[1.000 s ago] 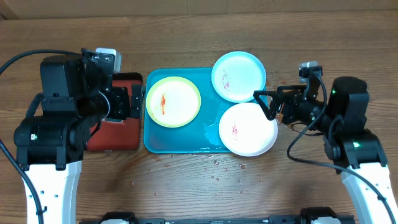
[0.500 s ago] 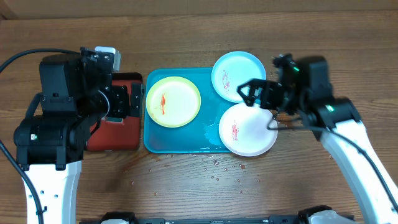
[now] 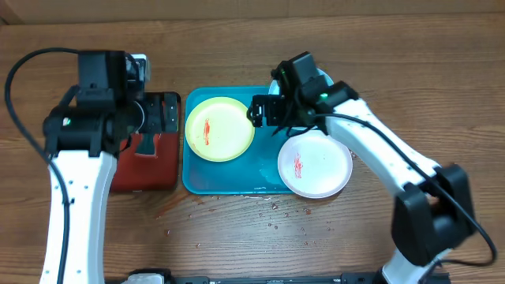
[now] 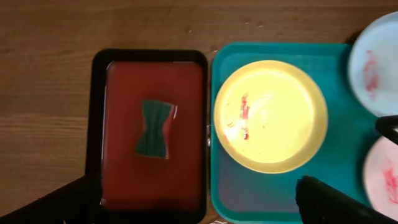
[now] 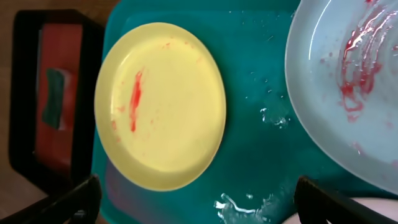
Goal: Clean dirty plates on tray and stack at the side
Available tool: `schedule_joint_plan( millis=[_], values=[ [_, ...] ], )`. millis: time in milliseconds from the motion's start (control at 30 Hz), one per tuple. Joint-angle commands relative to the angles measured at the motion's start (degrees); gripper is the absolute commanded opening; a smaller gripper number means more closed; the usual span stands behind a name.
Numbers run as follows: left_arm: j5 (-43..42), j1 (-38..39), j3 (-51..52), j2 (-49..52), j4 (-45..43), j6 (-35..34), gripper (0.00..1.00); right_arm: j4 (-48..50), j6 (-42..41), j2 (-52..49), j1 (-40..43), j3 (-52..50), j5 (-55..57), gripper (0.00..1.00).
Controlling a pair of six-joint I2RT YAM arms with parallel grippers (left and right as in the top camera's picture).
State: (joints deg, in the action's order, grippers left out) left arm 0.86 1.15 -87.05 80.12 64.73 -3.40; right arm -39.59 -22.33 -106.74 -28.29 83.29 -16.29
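Observation:
The turquoise tray point(image 3: 229, 180) holds the yellow-green plate point(image 3: 220, 128) with a red smear at its left. The pale blue plate point(image 3: 325, 79) sits at the tray's far right corner, mostly hidden by my right arm. The white plate point(image 3: 316, 163) with a red smear overhangs the tray's near right corner. My right gripper point(image 3: 264, 110) is open and empty above the tray, between the yellow-green plate point(image 5: 160, 106) and the pale blue plate point(image 5: 348, 81). My left gripper point(image 3: 154, 122) is open and empty above the small red tray point(image 4: 124, 180).
The red black-rimmed tray point(image 3: 146, 170) lies left of the turquoise tray and holds a green sponge point(image 4: 154, 129). Water pools on the turquoise tray floor point(image 5: 255, 155), and drops lie on the wood in front of it point(image 3: 272, 213).
My right arm has swung left from the table's right side, over the pale blue plate, to the middle of the tray. My left arm has shifted slightly. The plates have not moved.

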Motion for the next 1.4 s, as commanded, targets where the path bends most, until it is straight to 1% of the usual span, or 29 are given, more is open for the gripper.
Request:
schedule_joint_plan(
  millis=[0,67,200,267,333,467,533,633,733,800,933,1067,1167,1233,1367],
  values=[
    [5.22,0.37,-1.22,3.34,-0.07,-2.84,1.00,3.08,-0.66,-2.86,-0.96,1.49,0.85,1.00],
    [6.10,0.37,-1.22,5.14,-0.04,-2.80,1.00,4.83,-0.66,-4.90,-1.29,1.46,0.85,0.93],
    [7.10,0.37,-1.22,8.39,-0.07,-2.82,1.00,6.67,-0.70,-8.44,-1.77,1.44,0.83,0.62],
    [7.10,0.37,-1.22,9.60,-0.09,-2.82,0.99,7.54,-0.68,-9.97,-1.92,1.44,0.85,0.56],
    [7.13,0.37,-1.22,10.29,-0.15,-2.84,0.94,8.98,-0.87,-11.26,-2.03,1.44,1.31,0.48],
    [7.28,0.37,-1.22,10.54,-1.38,-2.86,0.93,10.67,-6.51,-13.35,-2.03,1.42,3.28,0.43],
    [7.43,0.37,-1.22,10.54,-1.97,-2.89,0.93,11.34,-7.96,-14.05,-2.14,1.42,4.50,0.41],
    [8.22,0.37,-1.22,10.54,-1.97,-3.23,0.93,11.76,-7.96,-14.86,-2.54,1.42,6.14,0.36],
    [8.81,0.35,-1.20,10.56,-1.84,-3.48,0.93,12.15,-7.93,-15.91,-3.48,1.42,6.91,0.35],
    [8.81,0.26,-1.20,10.56,-1.86,-3.50,0.93,12.63,-7.96,-16.63,-4.11,1.42,7.30,0.31],
    [8.76,-0.44,-1.18,10.56,-1.57,-3.50,0.92,13.18,-8.04,-17.11,-5.22,1.42,7.56,0.20],
    [8.76,-1.64,-1.18,10.64,-0.22,-3.19,0.89,12.17,-10.84,-17.33,-6.27,1.42,10.97,0.10],
    [8.74,-2.75,-1.16,11.21,1.09,-1.77,0.79,11.65,-11.96,-17.55,-6.51,1.42,11.34,0.04],
    [8.76,-3.34,-1.11,11.82,2.05,-0.63,0.76,11.43,-12.26,-17.57,-6.51,1.42,11.32,0.04],
    [8.74,-3.76,-1.07,14.19,3.82,2.32,0.77,11.21,-12.24,-17.57,-6.54,1.42,11.28,0.04]
  ],
)
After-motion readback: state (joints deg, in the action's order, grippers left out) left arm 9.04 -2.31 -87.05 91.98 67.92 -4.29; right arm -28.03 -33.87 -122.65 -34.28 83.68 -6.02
